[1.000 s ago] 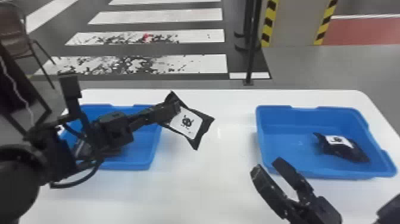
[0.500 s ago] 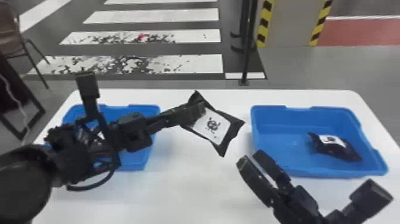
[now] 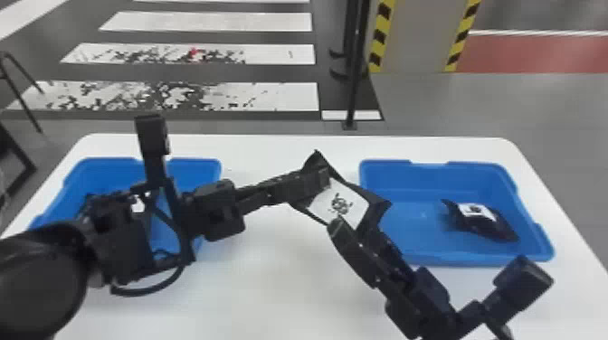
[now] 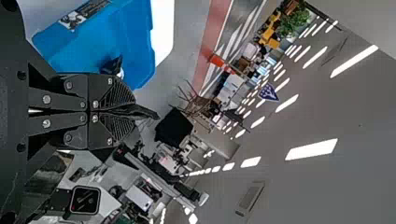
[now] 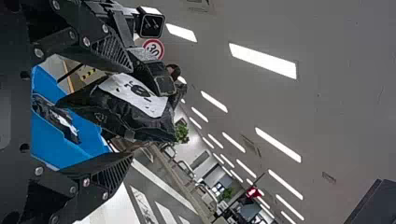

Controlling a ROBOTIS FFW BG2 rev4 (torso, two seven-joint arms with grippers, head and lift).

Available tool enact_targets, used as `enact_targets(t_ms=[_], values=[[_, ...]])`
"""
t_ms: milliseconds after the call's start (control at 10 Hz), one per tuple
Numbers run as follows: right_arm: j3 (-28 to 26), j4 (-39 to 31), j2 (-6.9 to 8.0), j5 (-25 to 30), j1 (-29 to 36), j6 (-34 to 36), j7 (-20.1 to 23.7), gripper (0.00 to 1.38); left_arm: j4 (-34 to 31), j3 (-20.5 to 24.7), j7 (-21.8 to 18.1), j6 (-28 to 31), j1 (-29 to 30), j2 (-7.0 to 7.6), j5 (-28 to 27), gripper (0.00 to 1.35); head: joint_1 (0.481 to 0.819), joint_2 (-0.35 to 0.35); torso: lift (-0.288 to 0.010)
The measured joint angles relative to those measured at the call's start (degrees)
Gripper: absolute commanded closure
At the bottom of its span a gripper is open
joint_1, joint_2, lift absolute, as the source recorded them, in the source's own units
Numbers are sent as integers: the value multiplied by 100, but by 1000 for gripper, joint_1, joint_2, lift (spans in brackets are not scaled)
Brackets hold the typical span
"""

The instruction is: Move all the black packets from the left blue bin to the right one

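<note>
My left gripper point(image 3: 323, 178) is shut on a corner of a black packet with a white label point(image 3: 368, 214), held above the table between the bins. In the left wrist view the gripper point(image 4: 133, 112) has its fingers together on the packet's dark edge point(image 4: 147, 112). My right gripper point(image 3: 359, 233) stands open at the packet's near side. The right wrist view has the packet point(image 5: 135, 109) between the spread fingers of that gripper point(image 5: 130, 109). Another black packet point(image 3: 486, 221) lies in the right blue bin point(image 3: 457, 259).
The left blue bin point(image 3: 194, 163) is partly covered by my left arm, and its contents are hard to make out. White table surface point(image 3: 271, 289) lies between and in front of the bins. A black pole point(image 3: 355, 90) stands on the floor behind the table.
The left gripper has carried its packet rightward, toward the right bin. My right gripper, open throughout, has moved left, so its fingers are now at the packet.
</note>
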Motion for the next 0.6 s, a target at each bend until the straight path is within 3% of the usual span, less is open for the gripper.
enact_targets(t_ms=[100,300,400,500,600], values=[[1,49,0,-66,-7,-20,0,1253,59,-82,0,-16,-28,-5,17,1208,695,-28,-185],[43,168,-3,-201,-9,-390,6,1282,106,-125,10,-28,-51,-6,51,1208,695,-45,-185],[80,202,-5,-271,-9,-570,8,1282,125,-125,39,-40,-47,-11,76,1131,695,-48,-185],[102,197,-11,-293,-11,-622,8,1282,133,-93,96,-65,-1,-38,119,822,695,-49,-185],[110,193,-20,-324,-37,-631,8,1282,142,-11,147,-119,97,-85,213,420,695,-44,-185]])
